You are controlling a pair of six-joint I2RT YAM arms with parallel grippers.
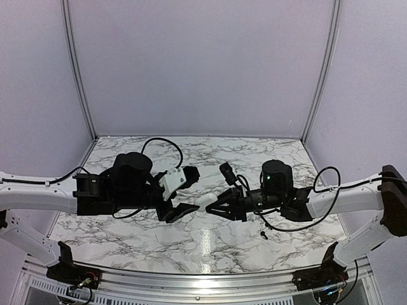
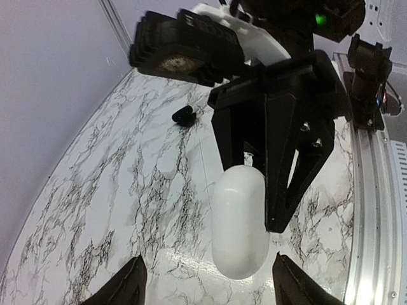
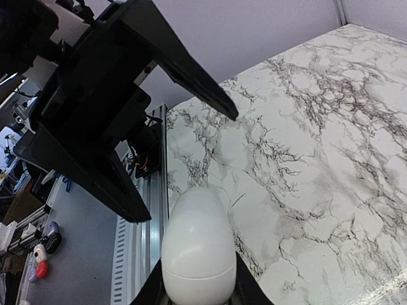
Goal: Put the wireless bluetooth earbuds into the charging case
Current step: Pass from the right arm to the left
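Observation:
The charging case (image 2: 238,222) is a glossy white, egg-shaped shell with its lid closed. My right gripper (image 3: 197,283) is shut on its lower end, and the case (image 3: 197,248) sticks out ahead of the fingers. My left gripper (image 2: 206,292) faces it, open, with a fingertip on either side of the case and not touching it. In the top view the two grippers, left (image 1: 184,211) and right (image 1: 214,206), meet tip to tip above the middle of the table, and the case is visible between them. A tiny black earbud (image 1: 263,235) lies on the marble near the right arm.
A small black object (image 1: 227,171) lies on the marble table (image 1: 159,241) near the right gripper; the left wrist view shows the same black object (image 2: 183,115). A metal rail (image 1: 203,279) runs along the near edge. Grey walls enclose the back and sides.

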